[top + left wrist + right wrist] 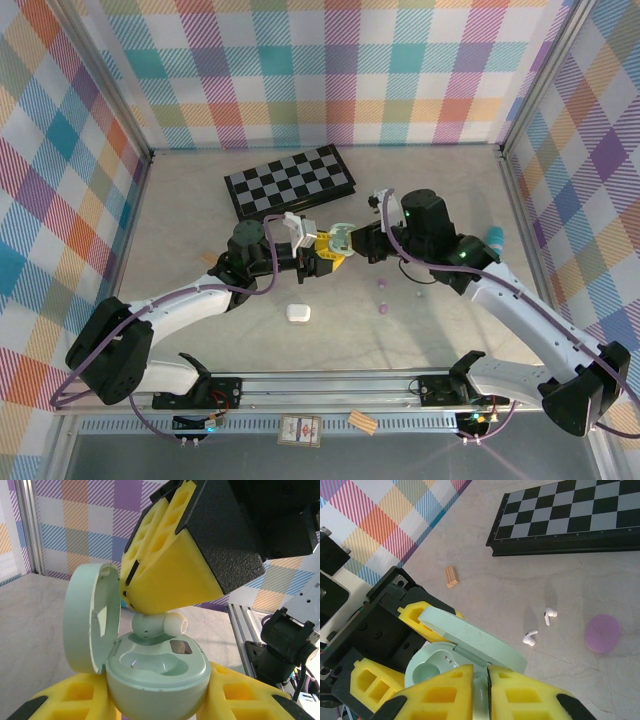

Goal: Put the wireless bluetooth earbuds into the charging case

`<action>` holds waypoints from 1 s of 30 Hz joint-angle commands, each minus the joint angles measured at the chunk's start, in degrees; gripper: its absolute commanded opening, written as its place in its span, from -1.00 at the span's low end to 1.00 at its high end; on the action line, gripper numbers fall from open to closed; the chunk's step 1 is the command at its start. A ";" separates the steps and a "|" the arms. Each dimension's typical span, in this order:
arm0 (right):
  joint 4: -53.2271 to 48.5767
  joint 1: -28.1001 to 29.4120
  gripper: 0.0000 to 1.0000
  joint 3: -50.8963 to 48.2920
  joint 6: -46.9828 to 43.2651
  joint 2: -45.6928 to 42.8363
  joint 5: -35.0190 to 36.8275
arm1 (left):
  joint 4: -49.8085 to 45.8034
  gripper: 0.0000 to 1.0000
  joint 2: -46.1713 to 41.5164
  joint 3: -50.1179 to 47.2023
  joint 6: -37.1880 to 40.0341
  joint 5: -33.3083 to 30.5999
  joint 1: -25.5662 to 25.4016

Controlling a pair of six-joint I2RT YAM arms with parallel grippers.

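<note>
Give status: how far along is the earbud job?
Done: mint case is open, gripped by the left gripper. In hand: right gripper holds a mint bud just above the case's sockets, not seated. Left: seat it; two white buds and lilac buds lie loose on the table.

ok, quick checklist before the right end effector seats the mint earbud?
1. Lid open: ok.
2. Left end effector clamped on mint charging case: ok.
3. Right end effector gripping mint earbud: ok.
4. Empty socket free of obstruction: ok.
5. Mint earbud over the case's open top: ok.
6. Earbud angle matches the socket: cannot tell.
</note>
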 commanded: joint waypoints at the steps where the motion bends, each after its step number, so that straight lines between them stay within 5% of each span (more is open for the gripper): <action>1: 1.28 0.51 -0.67 -0.78 -0.86 -0.38 -0.26 | 4.24 -0.36 -1.30 1.66 -0.87 0.65 0.22; 17: -0.51 0.32 -0.65 -7.61 5.37 -9.83 7.88 | 7.51 -0.36 0.84 0.63 -1.72 -1.96 0.74; 30: 2.72 -0.73 0.03 -4.63 7.85 -9.83 -1.63 | 8.56 -0.36 0.25 -0.18 -0.64 0.07 1.18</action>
